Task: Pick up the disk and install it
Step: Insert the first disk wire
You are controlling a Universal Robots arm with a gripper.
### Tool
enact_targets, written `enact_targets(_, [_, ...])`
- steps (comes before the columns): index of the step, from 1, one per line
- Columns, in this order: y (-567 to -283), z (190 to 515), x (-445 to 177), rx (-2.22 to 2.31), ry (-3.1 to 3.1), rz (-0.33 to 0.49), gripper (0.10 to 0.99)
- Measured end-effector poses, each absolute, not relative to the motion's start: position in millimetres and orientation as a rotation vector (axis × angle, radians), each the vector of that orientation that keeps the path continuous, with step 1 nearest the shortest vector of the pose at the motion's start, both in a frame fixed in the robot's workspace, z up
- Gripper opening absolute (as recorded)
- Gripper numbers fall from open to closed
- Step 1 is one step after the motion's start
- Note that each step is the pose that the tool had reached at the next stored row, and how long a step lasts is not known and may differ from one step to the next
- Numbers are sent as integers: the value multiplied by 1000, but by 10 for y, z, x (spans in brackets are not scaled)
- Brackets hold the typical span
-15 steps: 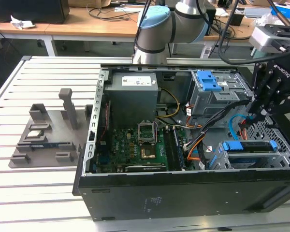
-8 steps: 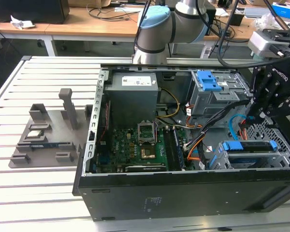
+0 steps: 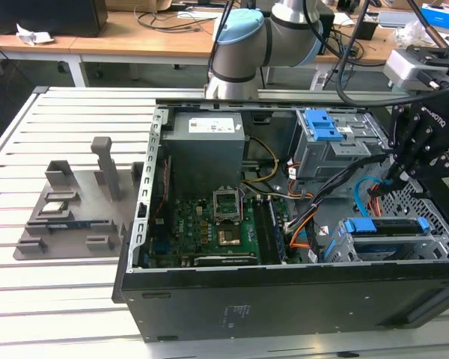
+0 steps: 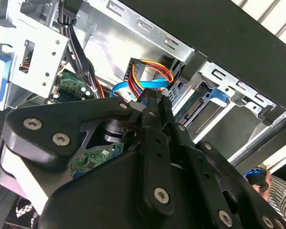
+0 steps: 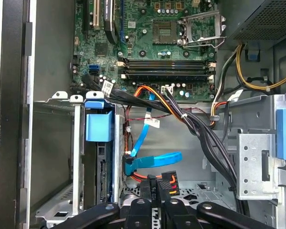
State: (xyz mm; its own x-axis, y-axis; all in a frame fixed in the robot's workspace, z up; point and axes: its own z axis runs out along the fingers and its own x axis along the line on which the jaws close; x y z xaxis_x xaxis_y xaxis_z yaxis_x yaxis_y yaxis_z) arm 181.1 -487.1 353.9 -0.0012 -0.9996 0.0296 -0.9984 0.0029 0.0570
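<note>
While the exterior view puts the claw [image 3: 387, 187], fingers pressed together on a black power plug, inside the open computer case [image 3: 284, 299] above the disk [image 3: 385, 226] seated in its bay, both wrist views show that plug [image 5: 168, 183] beside the disk.

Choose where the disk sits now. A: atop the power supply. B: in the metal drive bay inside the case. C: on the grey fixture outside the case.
B: the disk stands slotted in the drive bay, beside the blue latch, near the gripper.
</note>
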Motion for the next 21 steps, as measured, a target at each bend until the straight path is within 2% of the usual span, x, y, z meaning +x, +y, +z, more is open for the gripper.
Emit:
enact_targets(6, [-5014,3536,1811,2172,-2177,-22,173])
enact_targets(11, [-5283,3527,1811,2166,-2171,-9,173])
enact_targets(21, [-5287,3407,1863,2165,-2171,-7,173])
